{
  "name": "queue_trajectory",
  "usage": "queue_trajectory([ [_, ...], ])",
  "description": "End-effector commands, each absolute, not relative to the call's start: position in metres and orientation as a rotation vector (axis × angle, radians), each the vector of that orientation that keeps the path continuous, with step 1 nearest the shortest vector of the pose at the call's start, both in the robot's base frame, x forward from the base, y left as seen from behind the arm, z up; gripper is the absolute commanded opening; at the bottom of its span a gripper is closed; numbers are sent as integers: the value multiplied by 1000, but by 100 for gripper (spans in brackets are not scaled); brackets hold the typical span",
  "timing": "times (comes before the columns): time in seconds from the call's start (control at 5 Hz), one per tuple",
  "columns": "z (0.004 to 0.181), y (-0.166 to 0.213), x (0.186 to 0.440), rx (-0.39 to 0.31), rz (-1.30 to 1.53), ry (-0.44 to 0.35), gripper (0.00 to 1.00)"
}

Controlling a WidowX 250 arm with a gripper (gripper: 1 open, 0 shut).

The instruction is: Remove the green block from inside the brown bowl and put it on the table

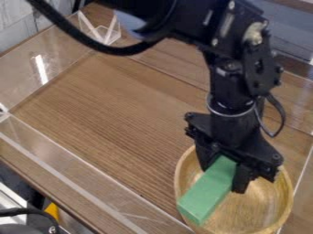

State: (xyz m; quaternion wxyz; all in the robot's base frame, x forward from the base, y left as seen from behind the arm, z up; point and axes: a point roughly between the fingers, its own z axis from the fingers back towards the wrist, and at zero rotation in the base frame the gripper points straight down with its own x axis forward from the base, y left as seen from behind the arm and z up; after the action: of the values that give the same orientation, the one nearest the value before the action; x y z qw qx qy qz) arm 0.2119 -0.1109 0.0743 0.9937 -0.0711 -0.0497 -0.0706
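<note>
The black robot gripper (pixel 232 167) points straight down over the lower right of the frame, its two jaws clamped on the upper end of the bright green rectangular block (pixel 208 193). The block hangs tilted, its upper end between the jaws and its lower end slanting toward the lower left, where it crosses the near-left part of the rim of the round, shallow, light tan wooden bowl (pixel 279 203).

Whether the block's lower end touches the rim or hangs just clear of it cannot be told from this view. The block is at least partly raised out of the bowl's hollow, since much of its length shows above the rim line.

Assessment of progress: the grasp is made and the extraction is under way, by my judgement roughly at the midpoint. Not yet done: carrying the block fully clear of the bowl, lowering it onto the brown wood-grain tabletop (pixel 123 110), and letting go. Bare tabletop lies to the left and upper left of the bowl, bounded by low clear acrylic walls (pixel 55 64) at the frame's left and top.

Risk noted: the tilted block could catch on the rim and shift the bowl or slip in the jaws.
</note>
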Motion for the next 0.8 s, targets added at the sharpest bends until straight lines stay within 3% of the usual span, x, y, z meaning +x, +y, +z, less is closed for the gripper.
queue_trajectory([
  [0.0,80,-112,209,-158,-96,-144,0],
  [0.6,81,-116,200,-194,-251,-111,0],
])
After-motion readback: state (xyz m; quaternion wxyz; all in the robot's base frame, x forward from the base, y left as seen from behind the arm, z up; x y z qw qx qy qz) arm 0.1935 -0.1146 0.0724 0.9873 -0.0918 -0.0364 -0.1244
